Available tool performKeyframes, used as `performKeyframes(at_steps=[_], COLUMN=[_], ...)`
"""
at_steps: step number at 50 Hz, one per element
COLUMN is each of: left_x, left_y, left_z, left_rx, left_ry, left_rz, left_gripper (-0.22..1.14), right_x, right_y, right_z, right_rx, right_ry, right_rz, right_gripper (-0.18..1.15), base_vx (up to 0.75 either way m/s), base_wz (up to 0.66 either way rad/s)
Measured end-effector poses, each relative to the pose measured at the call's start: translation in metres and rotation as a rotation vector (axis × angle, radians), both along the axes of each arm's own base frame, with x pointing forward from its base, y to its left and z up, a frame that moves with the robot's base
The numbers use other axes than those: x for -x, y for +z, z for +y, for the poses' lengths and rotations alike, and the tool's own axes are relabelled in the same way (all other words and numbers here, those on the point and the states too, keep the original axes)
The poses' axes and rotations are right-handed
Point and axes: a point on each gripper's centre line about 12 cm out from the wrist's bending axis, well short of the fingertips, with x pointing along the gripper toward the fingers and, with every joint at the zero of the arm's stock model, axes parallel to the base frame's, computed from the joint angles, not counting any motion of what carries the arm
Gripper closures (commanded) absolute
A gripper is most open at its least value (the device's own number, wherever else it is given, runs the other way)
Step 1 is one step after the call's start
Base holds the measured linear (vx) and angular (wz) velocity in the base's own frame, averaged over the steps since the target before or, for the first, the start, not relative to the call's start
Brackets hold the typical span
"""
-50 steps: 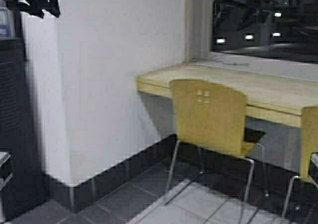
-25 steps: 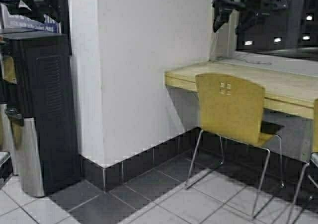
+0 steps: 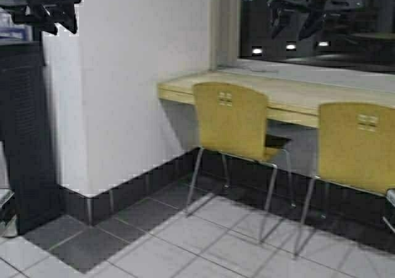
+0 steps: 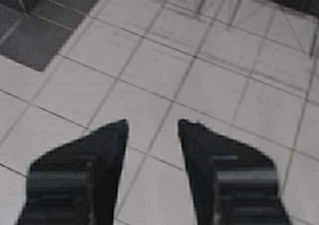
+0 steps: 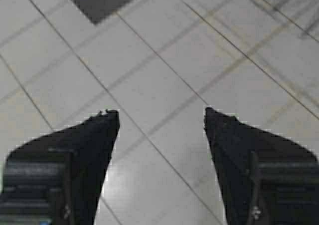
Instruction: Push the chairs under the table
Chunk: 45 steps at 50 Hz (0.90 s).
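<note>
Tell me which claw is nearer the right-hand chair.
Right. The right claw hangs open above the floor on the side of the right-hand chair; the left claw, also open, is far left near the black cabinet, past the other chair.

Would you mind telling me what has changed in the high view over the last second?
The robot has moved: the base swung, so the scene shifted left and a second chair now shows fully beside the first chair. Both remain pushed in at the table. The left gripper and right gripper stay open over the floor tiles, holding nothing.
</note>
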Motion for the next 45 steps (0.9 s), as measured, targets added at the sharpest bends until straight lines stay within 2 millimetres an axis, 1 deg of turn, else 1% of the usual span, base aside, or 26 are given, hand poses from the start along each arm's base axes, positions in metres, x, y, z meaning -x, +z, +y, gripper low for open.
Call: performKeyframes(at_steps=[9,19,37,45], left_x=[-0.0009,-0.0004,-0.0012,-0.0028], left_y=[-0.0031,-0.0044,-0.0070,-0.0099], left_z=[0.0001,0.0001,-0.0005,-0.0010], left_rx=[0.003,0.022,0.018,0.015], left_ry=[0.005,0.018,0.016,0.016], left_rz=[0.015,0.032,0.045,0.055], left_gripper=[0.16,0.16,0.16,0.16], right_x=[-0.0005,-0.0003,-0.0016,-0.0005], right_y=[-0.0004,-0.0077,-0.0060,-0.0062], right_z=[-0.0028,-0.0041,-0.0067,-0.0018], right_rx=[0.005,0.016,0.003,0.002], right_ry=[-0.006,-0.007,-0.027,-0.014], right_rz=[0.003,0.027,0.034,0.036], right_gripper=[0.08,0.08,0.08,0.08], base_vx=[-0.30,-0.28,-0.27,-0.24], base_wz=[-0.19,-0.22,-0.31,-0.29])
